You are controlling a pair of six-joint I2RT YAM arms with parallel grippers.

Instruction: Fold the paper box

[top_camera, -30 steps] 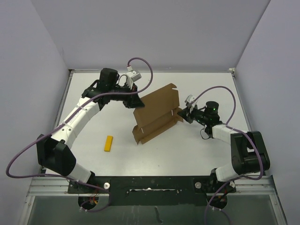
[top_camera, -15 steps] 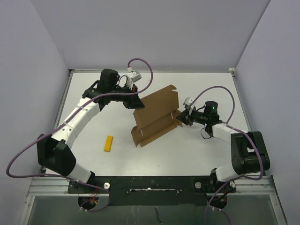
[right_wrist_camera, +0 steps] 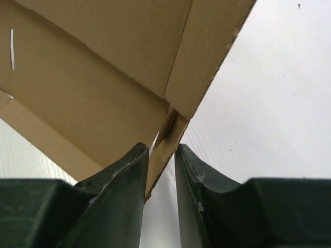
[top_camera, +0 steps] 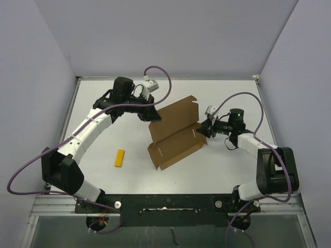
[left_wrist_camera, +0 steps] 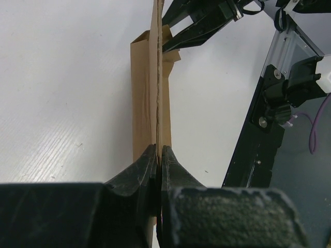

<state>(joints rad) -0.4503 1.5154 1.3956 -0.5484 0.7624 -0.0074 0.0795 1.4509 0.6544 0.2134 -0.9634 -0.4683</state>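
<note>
Hands at one paper box [top_camera: 176,129]: left hand [left_wrist_camera: 159,151] clamped on it, right hand [right_wrist_camera: 161,150] slightly parted around a flap [right_wrist_camera: 174,126].

Bright, even light came from overhead — the white table [top_camera: 217,170] around the paper box [top_camera: 176,132] glared mildly, with only a soft, thin shadow just beside the box's near edge. Both wrist views were blurred in front of the box, sharper on its cardboard.

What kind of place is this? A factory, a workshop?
Probably a robot test cell in a lab: a white table closed in by plain walls, a left arm and a right arm bolted at its near edge, and one paper box between them.
</note>
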